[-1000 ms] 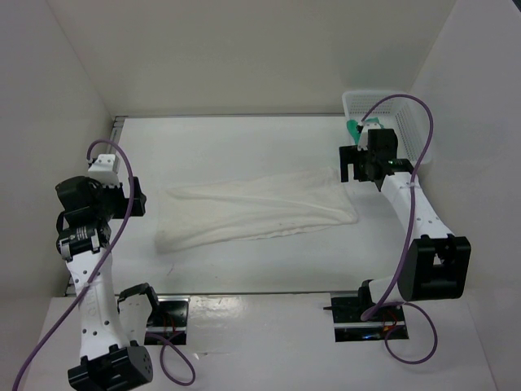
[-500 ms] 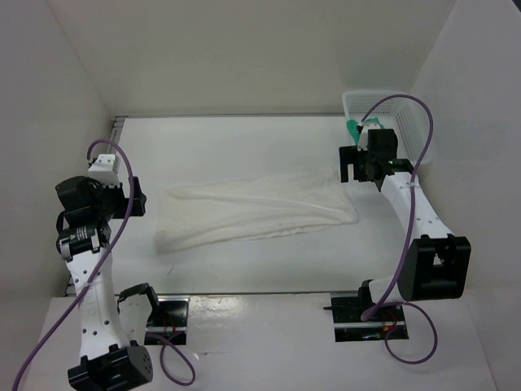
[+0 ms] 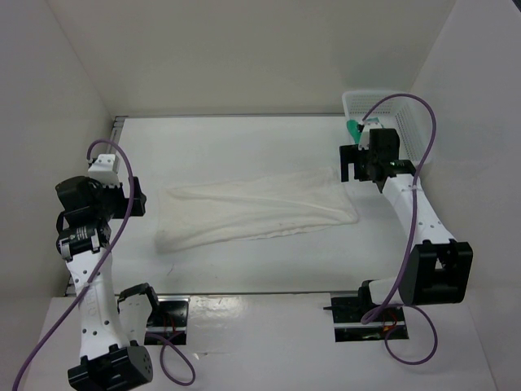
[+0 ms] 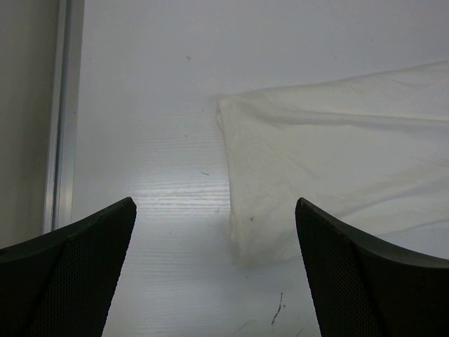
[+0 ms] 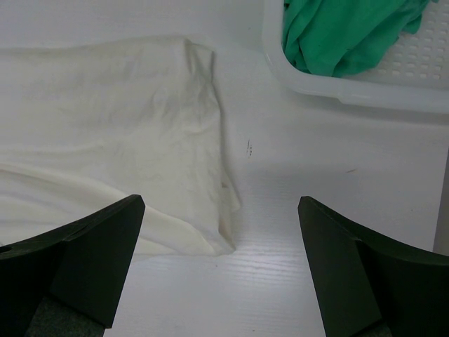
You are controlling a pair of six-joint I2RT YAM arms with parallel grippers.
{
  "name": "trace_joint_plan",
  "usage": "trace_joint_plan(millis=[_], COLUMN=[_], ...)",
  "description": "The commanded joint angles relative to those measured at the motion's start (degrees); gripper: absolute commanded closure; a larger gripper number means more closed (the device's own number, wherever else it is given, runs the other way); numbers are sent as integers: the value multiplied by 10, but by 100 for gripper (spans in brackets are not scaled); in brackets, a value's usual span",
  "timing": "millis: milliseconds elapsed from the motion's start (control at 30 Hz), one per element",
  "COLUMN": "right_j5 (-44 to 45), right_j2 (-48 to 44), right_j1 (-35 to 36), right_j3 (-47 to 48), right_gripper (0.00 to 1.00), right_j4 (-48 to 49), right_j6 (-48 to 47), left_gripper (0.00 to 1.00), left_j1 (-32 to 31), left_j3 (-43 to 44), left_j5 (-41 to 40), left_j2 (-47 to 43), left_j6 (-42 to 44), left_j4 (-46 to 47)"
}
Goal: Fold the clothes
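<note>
Across the table (image 3: 244, 142) lies the white garment (image 3: 256, 210), flat, its long axis running left to right. Left gripper (image 3: 136, 198) and right gripper (image 3: 351, 166) gape wide, empty, each just beside its nearer short end.

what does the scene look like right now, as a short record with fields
garment: white garment, a long wrinkled strip lying flat across the table
left hand: left hand open, off the garment's left end, holding nothing
right hand: right hand open, over the garment's far right corner, holding nothing
other items: green cloth bunched inside the white mesh basket at the far right corner
contact: neither hand grips the fabric
fold progress: no fold under way
</note>
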Motion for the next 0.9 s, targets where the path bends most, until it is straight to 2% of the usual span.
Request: trace_joint_plan(millis=[0, 300, 567, 667, 767, 867], right_j5=[-4, 8, 16, -22, -47, -60], right_j2=[-18, -1, 5, 5, 24, 50], right_j1=[-3, -3, -3, -3, -3, -3], right_j3=[19, 19, 19, 19, 26, 39], right_gripper=[1, 1, 1, 1, 1, 1], right_j4=[2, 2, 2, -5, -16, -35], right_j6=[-6, -6, -11, -11, -11, -17], left_gripper=[0, 0, 0, 0, 0, 0], left_j1=[3, 3, 3, 3, -10, -26], left_j3=[-3, -3, 3, 21, 60, 78], left_j5=[6, -31, -31, -8, 22, 15], left_j2=[-2, -7, -2, 28, 108, 170], left_j6=[-12, -24, -24, -3, 19, 31], left_j4=[19, 19, 19, -3, -43, -49])
